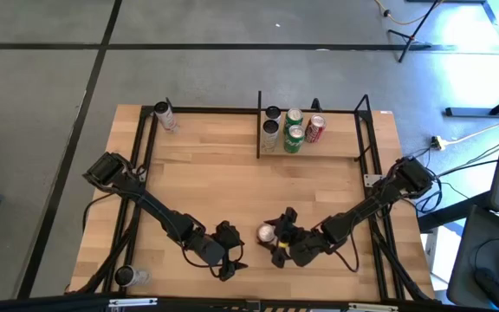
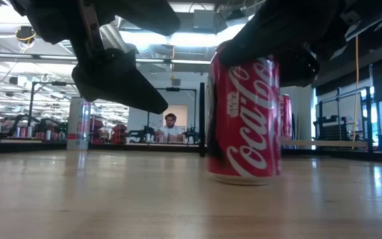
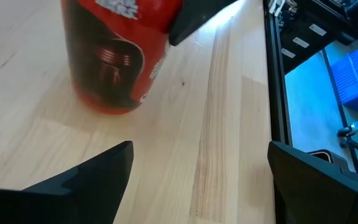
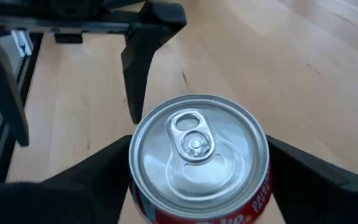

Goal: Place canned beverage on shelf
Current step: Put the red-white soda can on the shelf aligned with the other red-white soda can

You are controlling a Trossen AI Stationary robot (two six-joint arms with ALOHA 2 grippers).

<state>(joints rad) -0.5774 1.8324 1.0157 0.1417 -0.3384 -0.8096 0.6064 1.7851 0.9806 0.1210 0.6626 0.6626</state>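
The red can (image 4: 199,158) stands upright on the table (image 1: 215,182), its long axis vertical, squarely between the right gripper's (image 1: 277,240) spread jaws, not yet clamped. The left gripper (image 1: 229,260), also released, waits just beside it. The shelf (image 1: 336,147) lies well ahead.

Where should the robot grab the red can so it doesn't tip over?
Around its round side wall, near the middle, one finger on each side. The red can stands upright on the table, so its sides are free. The right gripper already straddles it from the side; the left gripper waits open beside it.
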